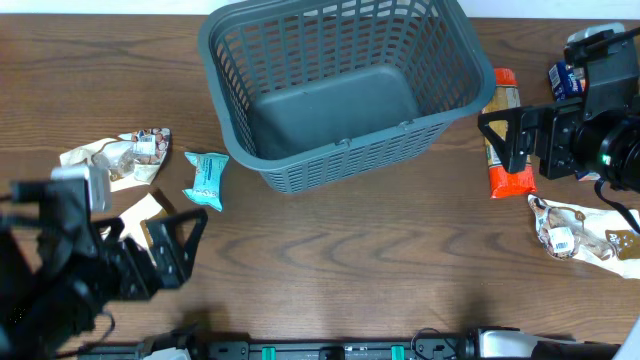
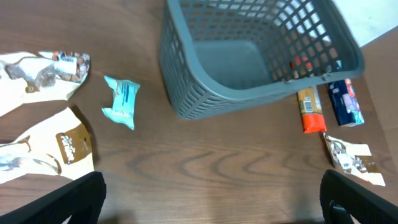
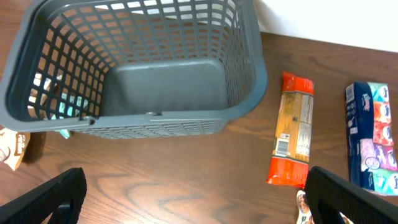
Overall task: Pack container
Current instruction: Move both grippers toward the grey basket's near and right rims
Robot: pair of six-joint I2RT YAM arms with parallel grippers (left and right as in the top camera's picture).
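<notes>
The container (image 1: 340, 165), a large dark grey lattice basket, stands at the back middle of the table with nothing in it; it also fills the top of the left wrist view (image 2: 205, 102) and of the right wrist view (image 3: 155, 127). My left gripper (image 1: 180, 245) hangs open at the front left. My right gripper (image 1: 505, 142) is open just right of the basket (image 3: 199, 199), above the lower end of an orange packet (image 3: 291, 127). Neither gripper holds anything.
A teal packet (image 1: 207, 180) lies left of the basket, with white-and-brown packets (image 1: 115, 155) beyond it. At the right lie the orange packet (image 1: 503, 95), a blue packet (image 1: 565, 78) and a white crumpled packet (image 1: 580, 232).
</notes>
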